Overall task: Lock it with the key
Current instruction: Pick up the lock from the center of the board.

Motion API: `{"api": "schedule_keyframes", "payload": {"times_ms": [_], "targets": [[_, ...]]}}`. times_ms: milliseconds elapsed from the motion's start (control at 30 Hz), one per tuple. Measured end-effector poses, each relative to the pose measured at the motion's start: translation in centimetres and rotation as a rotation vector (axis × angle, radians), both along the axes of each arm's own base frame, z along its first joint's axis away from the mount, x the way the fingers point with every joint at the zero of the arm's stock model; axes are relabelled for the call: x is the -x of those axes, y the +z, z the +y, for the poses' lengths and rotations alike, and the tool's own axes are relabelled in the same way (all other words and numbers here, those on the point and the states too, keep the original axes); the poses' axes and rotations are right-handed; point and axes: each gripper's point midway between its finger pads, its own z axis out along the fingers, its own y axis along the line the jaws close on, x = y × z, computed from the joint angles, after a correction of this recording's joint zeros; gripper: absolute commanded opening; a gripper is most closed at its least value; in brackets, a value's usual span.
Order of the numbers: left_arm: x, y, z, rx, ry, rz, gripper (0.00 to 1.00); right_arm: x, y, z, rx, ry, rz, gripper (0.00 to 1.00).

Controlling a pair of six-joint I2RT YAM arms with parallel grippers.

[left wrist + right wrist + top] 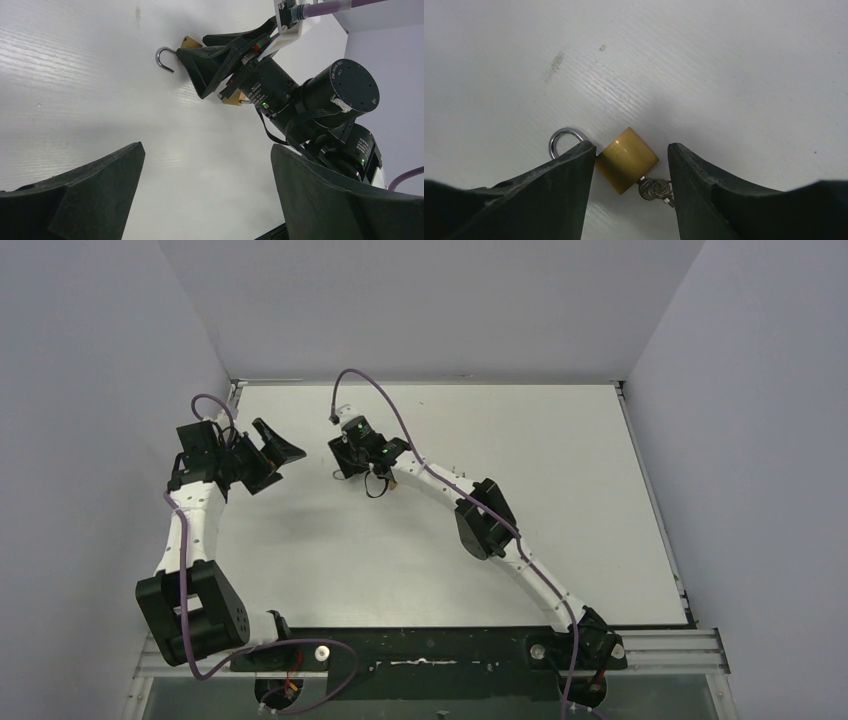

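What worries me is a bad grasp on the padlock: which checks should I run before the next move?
1. Padlock lies on the table between the fingers of the right gripper: ok.
2. Right gripper open, not yet clamped on the padlock: ok.
3. Key seated in the bottom of the padlock: ok.
4. Shackle pushed home: cannot tell, one leg is hidden behind a finger.
5. Left gripper open, empty and apart from the padlock: ok.
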Motion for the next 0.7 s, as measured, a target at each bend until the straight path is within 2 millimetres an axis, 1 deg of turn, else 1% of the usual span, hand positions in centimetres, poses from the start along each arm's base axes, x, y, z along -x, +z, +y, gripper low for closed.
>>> {"api": "schedule_keyframes", "payload": {"times_ms": [100, 167, 367, 567, 600, 633, 667, 700], "targets": [[0.0, 0.0, -0.1, 0.002, -0.005, -0.001, 0.97, 0.1, -0.1, 0.1, 0.01, 0.013, -0.007, 0.53], [0.1, -0.1, -0.1, 0.002, -0.006, 0.0, 0.97, 0.3, -0.1, 0.2, 0.015, 0.023, -0.011, 0.55], [0.1, -0.2, -0.2, 0.004, -0.016, -0.003, 0.97, 1.4, -0.2, 1.0, 0.024, 0.085, -0.007, 0.54], [0.1, -0.1, -0.3, 0.008, -0.021, -0.005, 0.97, 1.7, -0.3, 1.1, 0.031, 0.11, -0.005, 0.53], [0.1, -0.1, -0.3, 0.009, -0.022, -0.006, 0.97, 1.7, -0.4, 1.1, 0.032, 0.113, -0.004, 0.52], [0.1, -0.1, -0.3, 0.009, -0.023, -0.006, 0.97, 1.8, -0.5, 1.1, 0.033, 0.116, -0.002, 0.48], [0.1, -0.1, -0.4, 0.01, -0.024, -0.006, 0.97, 1.8, -0.5, 1.1, 0.035, 0.118, -0.004, 0.41], [0.1, -0.1, -0.4, 0.012, -0.025, -0.007, 0.97, 1.8, -0.5, 1.1, 0.036, 0.121, -0.007, 0.32]]}}
